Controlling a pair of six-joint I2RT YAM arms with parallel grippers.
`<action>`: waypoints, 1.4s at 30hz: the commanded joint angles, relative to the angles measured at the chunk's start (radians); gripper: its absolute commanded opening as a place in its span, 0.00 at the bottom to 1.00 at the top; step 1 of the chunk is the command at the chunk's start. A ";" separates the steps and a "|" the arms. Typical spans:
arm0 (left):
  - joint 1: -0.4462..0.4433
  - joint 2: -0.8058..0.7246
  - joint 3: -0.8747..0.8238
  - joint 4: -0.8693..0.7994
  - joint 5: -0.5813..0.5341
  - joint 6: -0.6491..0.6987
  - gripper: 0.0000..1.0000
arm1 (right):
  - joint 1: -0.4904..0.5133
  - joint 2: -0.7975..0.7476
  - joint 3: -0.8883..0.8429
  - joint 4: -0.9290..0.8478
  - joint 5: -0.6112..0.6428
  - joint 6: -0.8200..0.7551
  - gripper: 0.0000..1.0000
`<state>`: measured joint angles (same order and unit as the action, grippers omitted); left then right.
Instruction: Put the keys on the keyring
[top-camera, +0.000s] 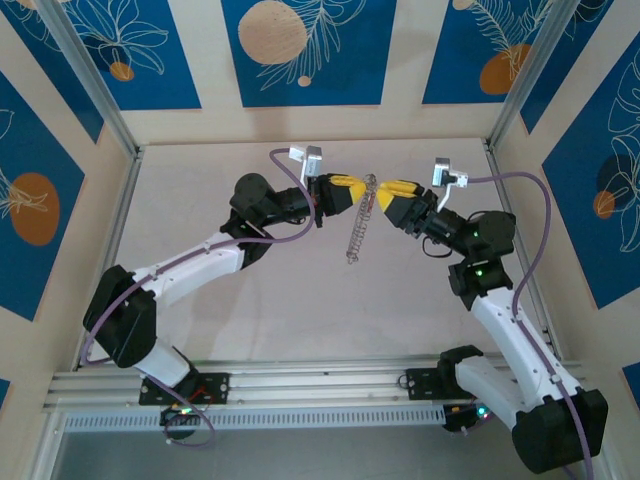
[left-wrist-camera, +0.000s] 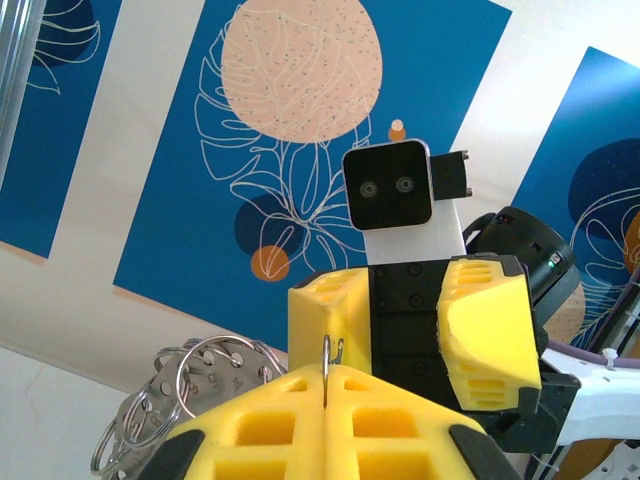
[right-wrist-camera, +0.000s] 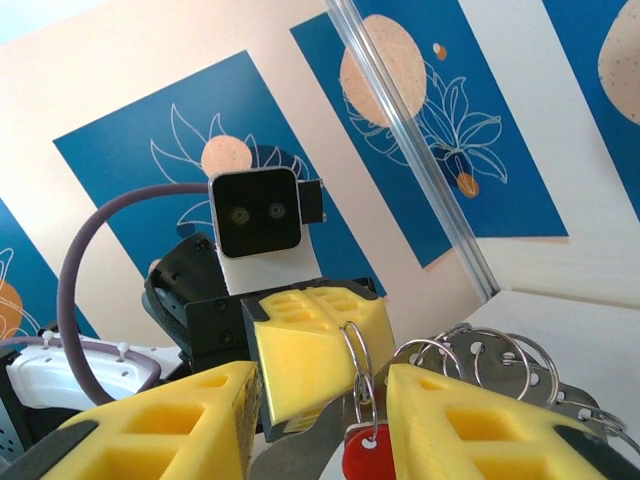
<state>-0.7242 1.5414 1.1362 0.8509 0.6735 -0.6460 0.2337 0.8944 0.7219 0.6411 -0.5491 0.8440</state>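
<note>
Above the middle of the counter (top-camera: 300, 310) the two arms meet tip to tip. The left end effector (left-wrist-camera: 326, 388) is fully closed, its yellow fingers pinching the thin wire of the keyring (left-wrist-camera: 326, 352). A chain of metal rings (top-camera: 357, 238) hangs down from that meeting point, clear of the counter. The right end effector (right-wrist-camera: 322, 375) stands partly apart, with the small red key (right-wrist-camera: 366, 455) lying between its fingers on a wire loop. Whether those fingers actually press on the key cannot be told.
</note>
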 joint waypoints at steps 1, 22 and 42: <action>0.006 -0.012 0.008 0.058 0.021 0.001 0.00 | 0.015 0.017 0.031 -0.010 0.024 -0.029 0.39; 0.015 -0.014 -0.011 0.135 0.001 -0.045 0.00 | 0.029 0.023 -0.020 -0.028 0.030 -0.032 0.00; 0.018 -0.003 -0.007 0.142 -0.004 -0.063 0.00 | 0.043 -0.010 -0.018 -0.103 0.028 -0.071 0.34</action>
<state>-0.7132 1.5425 1.1187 0.9165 0.6731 -0.7017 0.2913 0.9321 0.6991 0.5797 -0.5262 0.7948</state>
